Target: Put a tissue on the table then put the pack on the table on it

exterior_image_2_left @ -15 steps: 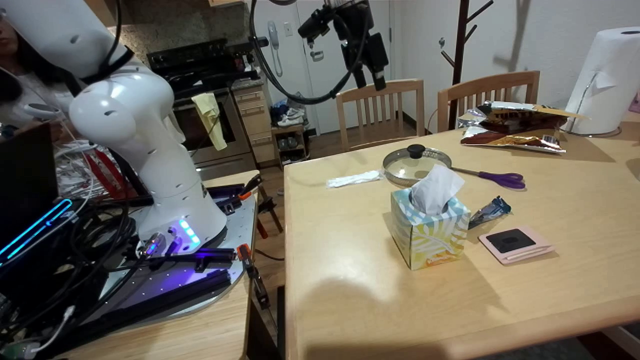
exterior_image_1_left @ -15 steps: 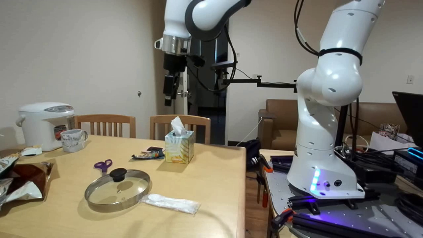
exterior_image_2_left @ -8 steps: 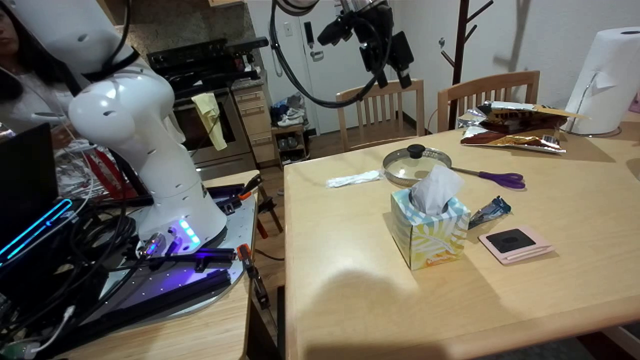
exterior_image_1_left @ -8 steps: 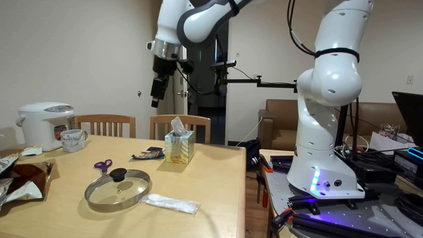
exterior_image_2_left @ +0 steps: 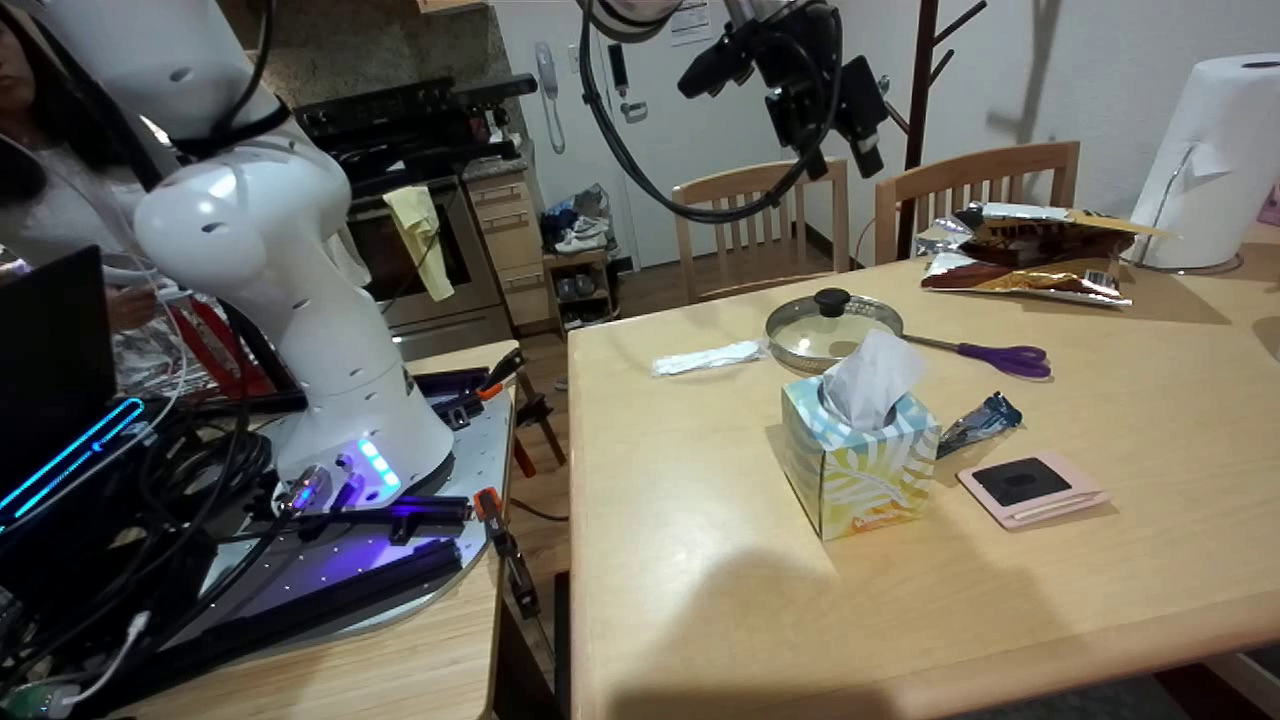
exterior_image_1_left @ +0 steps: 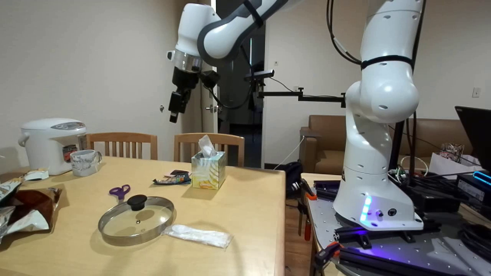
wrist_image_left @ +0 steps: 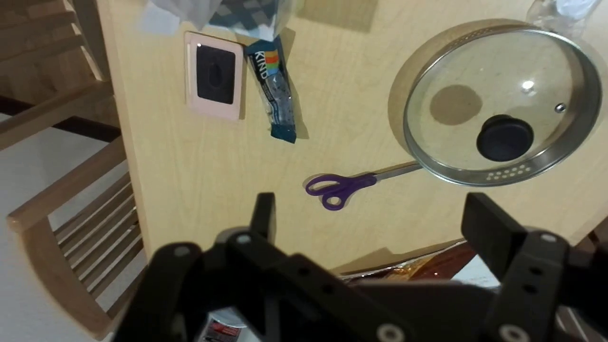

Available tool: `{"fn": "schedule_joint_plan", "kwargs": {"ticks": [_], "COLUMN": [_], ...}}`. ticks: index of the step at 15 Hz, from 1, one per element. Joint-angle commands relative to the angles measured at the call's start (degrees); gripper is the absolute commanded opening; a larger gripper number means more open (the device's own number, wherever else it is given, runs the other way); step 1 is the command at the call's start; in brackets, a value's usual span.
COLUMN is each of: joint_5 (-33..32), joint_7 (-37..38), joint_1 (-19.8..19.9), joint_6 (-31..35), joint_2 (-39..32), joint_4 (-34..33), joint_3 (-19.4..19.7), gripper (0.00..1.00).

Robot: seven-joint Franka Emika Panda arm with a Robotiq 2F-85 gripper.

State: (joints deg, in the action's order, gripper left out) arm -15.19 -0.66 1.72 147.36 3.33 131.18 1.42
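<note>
Claw [wrist_image_left: 371, 213] is spread wide, nothing between the jaws, touching nothing; both exterior views have it in the air, well above the desk [wrist_image_left: 190, 180]. Next outward in the wrist view: scissors [wrist_image_left: 362, 181], mid-frame, below the claw, no contact. Key relation: tissue [wrist_image_left: 192, 9] is at that view's top left, cut by the frame edge, so up-left of the claw. It pokes up out of the box [exterior_image_2_left: 860, 470], long axis near upright, leaning right in an exterior view. Pack [exterior_image_1_left: 201, 235] lies flat at lower middle in an exterior view, long way left to right, left end at the lid [exterior_image_1_left: 136, 222]; can't tell if touching. My read: tissue pull comes first, neither step done. Claw needs to go up-left in the wrist frame, then down; box may lift along.
</note>
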Motion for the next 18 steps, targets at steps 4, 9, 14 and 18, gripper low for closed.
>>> {"fn": "schedule_joint_plan", "kwargs": {"ticks": [4, 9, 14, 18], "joint_5": [5.0, 6.3, 4.9, -2.3], "joint_7": [0.2, 2.0, 3.2, 2.8], "joint_1": [1.2, 1.0, 0.8, 1.1], "joint_6": [-6.5, -10.3, -9.5, 0.4], "joint_2": [-7.3, -8.1, -7.4, -9.2], "joint_4": [-8.7, -9.6, -9.0, -9.5], "joint_3": [1.7, 2.0, 2.1, 2.9], "gripper": [1.0, 1.0, 1.0, 1.0]}}
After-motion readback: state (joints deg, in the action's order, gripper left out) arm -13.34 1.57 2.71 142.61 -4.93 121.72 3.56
